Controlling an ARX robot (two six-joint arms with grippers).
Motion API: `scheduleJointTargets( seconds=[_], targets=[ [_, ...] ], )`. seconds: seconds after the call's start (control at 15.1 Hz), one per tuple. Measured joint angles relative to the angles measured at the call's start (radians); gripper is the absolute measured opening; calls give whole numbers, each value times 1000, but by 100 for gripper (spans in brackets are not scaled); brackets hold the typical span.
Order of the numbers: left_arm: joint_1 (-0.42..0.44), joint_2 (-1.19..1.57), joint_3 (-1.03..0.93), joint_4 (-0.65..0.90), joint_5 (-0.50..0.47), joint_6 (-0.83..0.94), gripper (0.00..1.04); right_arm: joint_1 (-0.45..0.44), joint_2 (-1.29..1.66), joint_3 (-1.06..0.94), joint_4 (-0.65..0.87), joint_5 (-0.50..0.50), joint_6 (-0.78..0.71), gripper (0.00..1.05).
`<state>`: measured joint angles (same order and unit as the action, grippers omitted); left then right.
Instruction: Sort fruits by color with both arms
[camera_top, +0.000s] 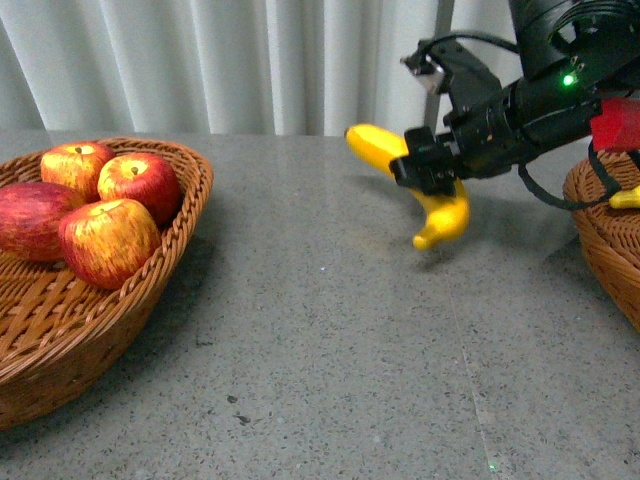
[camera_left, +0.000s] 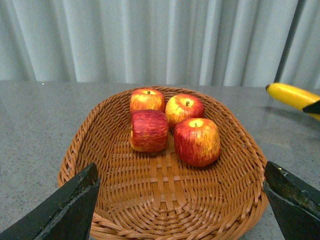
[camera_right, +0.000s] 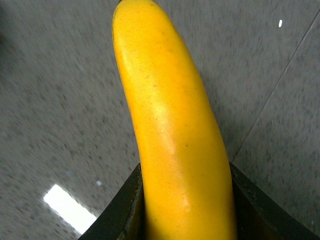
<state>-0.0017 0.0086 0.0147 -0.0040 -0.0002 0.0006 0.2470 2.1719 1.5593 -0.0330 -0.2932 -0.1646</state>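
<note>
My right gripper (camera_top: 428, 168) is shut on a bright yellow banana (camera_top: 440, 215) and holds it above the table, to the left of the right wicker basket (camera_top: 605, 235). In the right wrist view the banana (camera_right: 170, 125) fills the gap between the black fingers (camera_right: 120, 212). Several red apples (camera_top: 110, 240) lie in the left wicker basket (camera_top: 90, 330). My left gripper (camera_left: 182, 205) is open and empty over the near part of that basket (camera_left: 165, 200), short of the apples (camera_left: 196, 141). The held banana's end shows there too (camera_left: 292, 95). Another yellow fruit tip (camera_top: 627, 198) lies in the right basket.
Grey speckled stone table (camera_top: 340, 350) lies between the two baskets. A pale curtain (camera_top: 250, 60) hangs behind the table. A red part (camera_top: 618, 125) sits on the right arm above the right basket.
</note>
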Motion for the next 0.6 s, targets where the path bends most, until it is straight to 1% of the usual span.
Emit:
scheduleJointTargets(
  seconds=[0.13, 0.2, 0.27, 0.33, 0.4, 0.53, 0.6],
  targets=[
    [0, 0, 0, 0, 0, 0, 98, -33, -75, -29, 101, -64, 95, 39],
    [0, 0, 0, 0, 0, 0, 98, -64, -137, -61, 166, -102, 142, 39],
    [0, 0, 0, 0, 0, 0, 98, -97, -192, -87, 212, -117, 185, 39],
    [0, 0, 0, 0, 0, 0, 98, -161, -277, -145, 277, -151, 235, 39],
    [0, 0, 0, 0, 0, 0, 98, -238, -362, -233, 299, -189, 252, 39],
    [0, 0, 0, 0, 0, 0, 98, -340, -449, -364, 285, -220, 225, 39],
    [0, 0, 0, 0, 0, 0, 98, -406, -500, -449, 275, -243, 178, 39]
  ],
)
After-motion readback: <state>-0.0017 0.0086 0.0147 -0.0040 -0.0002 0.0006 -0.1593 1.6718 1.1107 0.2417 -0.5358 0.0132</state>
